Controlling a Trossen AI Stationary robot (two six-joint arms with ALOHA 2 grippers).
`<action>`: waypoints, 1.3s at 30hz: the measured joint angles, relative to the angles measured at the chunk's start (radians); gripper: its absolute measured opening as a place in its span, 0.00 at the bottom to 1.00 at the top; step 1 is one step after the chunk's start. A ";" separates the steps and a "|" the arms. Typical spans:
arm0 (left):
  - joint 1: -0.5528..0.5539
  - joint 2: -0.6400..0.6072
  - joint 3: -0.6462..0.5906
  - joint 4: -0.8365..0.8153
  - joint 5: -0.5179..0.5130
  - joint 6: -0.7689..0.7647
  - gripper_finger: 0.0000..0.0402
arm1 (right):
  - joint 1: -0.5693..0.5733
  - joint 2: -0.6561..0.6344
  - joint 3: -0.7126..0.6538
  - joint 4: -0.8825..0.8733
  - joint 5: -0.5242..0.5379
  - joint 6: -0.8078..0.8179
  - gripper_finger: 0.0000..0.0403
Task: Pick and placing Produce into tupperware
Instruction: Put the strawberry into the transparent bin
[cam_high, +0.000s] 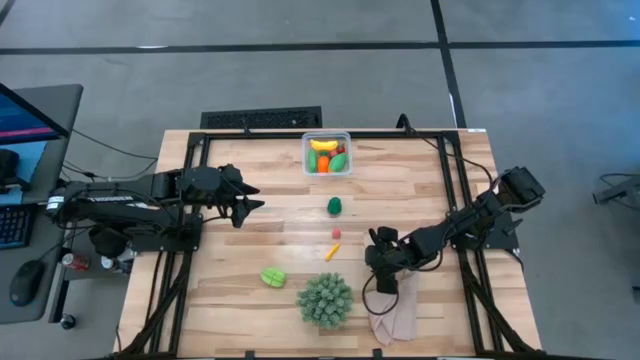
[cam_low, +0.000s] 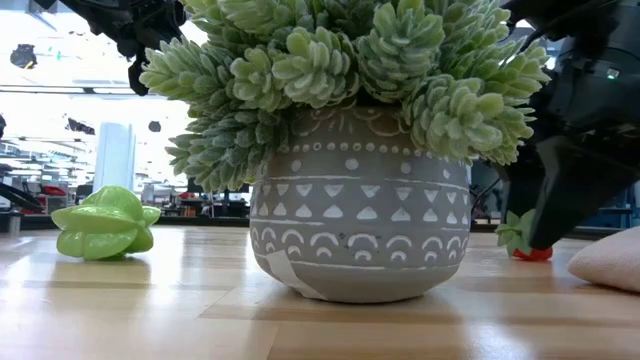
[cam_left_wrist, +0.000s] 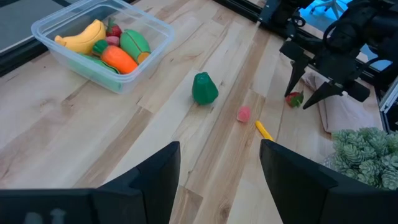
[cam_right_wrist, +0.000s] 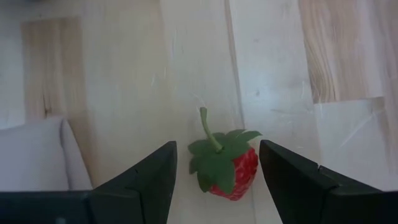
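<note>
The pale wooden table (cam_high: 250, 300) carries everything I work with. On its near side stands the big spiky green plant in a grey patterned pot (cam_high: 325, 299), and just beside it a crumpled beige cloth (cam_high: 396, 313) lies under my right arm. At the far edge sits the clear plastic rectangular tupperware (cam_high: 327, 153), which holds a yellow banana (cam_left_wrist: 81, 37), an orange carrot (cam_left_wrist: 116, 58) and some green and red pieces. Out on the bare wood, between the container and the plant, lie a dark green pepper-shaped piece (cam_high: 334, 205), a small pink piece (cam_high: 336, 233) and a thin orange-yellow stick (cam_high: 331, 251). A light green star-shaped fruit (cam_high: 272, 276) rests left of the plant. My left end effector (cam_high: 254, 203) waits over the left part of the table, its two fingers parted and empty, pointing toward the middle. My right end effector (cam_right_wrist: 214, 180) is down at the table near the cloth, fingers apart, with a small red strawberry with a green leafy top (cam_right_wrist: 225, 165) lying on the wood between them; neither finger touches it that I can see.
</note>
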 joint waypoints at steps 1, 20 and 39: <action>0.000 0.000 0.000 0.000 0.000 0.000 0.53 | 0.000 0.000 0.000 -0.002 0.000 0.001 0.55; 0.000 0.000 0.000 -0.001 0.000 0.004 0.53 | -0.033 0.032 0.002 -0.021 -0.004 0.020 0.55; 0.000 0.000 0.000 -0.001 -0.012 0.004 0.53 | -0.032 0.032 0.002 -0.039 -0.003 0.020 0.38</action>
